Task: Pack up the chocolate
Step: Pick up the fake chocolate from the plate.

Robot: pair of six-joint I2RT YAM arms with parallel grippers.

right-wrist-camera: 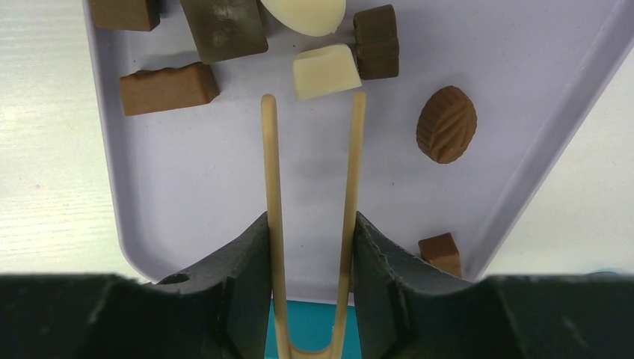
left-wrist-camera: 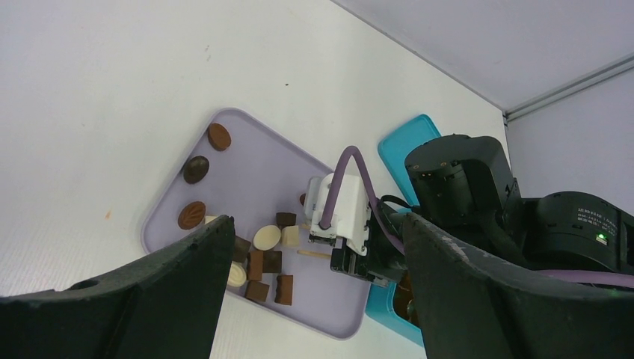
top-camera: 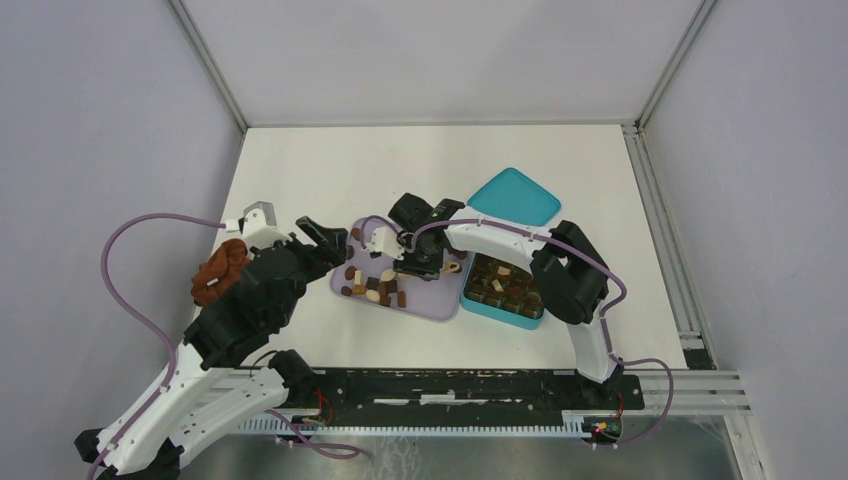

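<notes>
Right gripper (right-wrist-camera: 310, 233) clamps wooden tongs (right-wrist-camera: 271, 187), tips parted at cream chocolate piece (right-wrist-camera: 323, 71) on lilac tray (right-wrist-camera: 187, 187), brown pieces (right-wrist-camera: 168, 87) crowding it; left gripper (left-wrist-camera: 315, 223) gapes nearby.

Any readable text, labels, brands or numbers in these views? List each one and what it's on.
Small white print on the right arm's black joint housing: too small to read.
No readable text on the chocolate, lilac tray, teal box, lid or tongs.
</notes>
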